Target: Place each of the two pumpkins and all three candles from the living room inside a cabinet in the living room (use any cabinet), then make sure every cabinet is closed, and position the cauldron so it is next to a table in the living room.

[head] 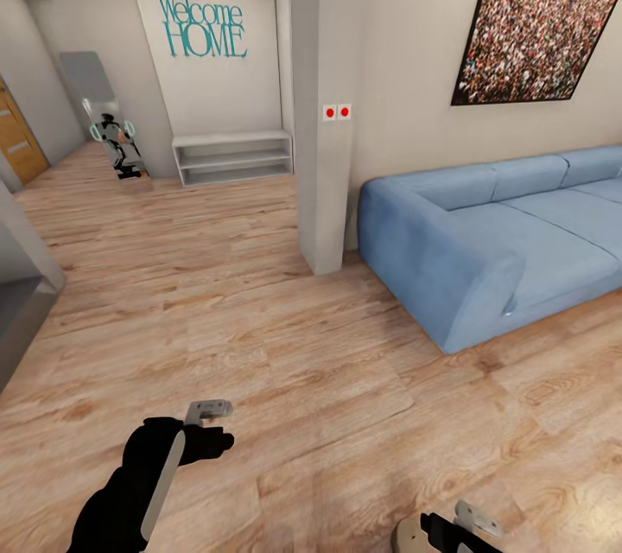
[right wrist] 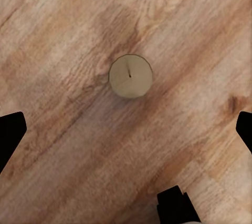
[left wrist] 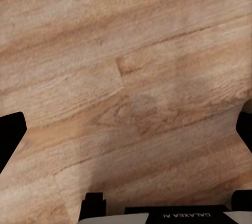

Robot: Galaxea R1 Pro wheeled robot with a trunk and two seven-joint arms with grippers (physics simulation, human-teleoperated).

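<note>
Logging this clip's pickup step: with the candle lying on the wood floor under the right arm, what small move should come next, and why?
Probably lower the right gripper straight down onto the candle. In the right wrist view the round beige candle stands wick-up on the wooden floor, between the two spread fingertips and apart from both, so nothing is gripped yet.
</note>
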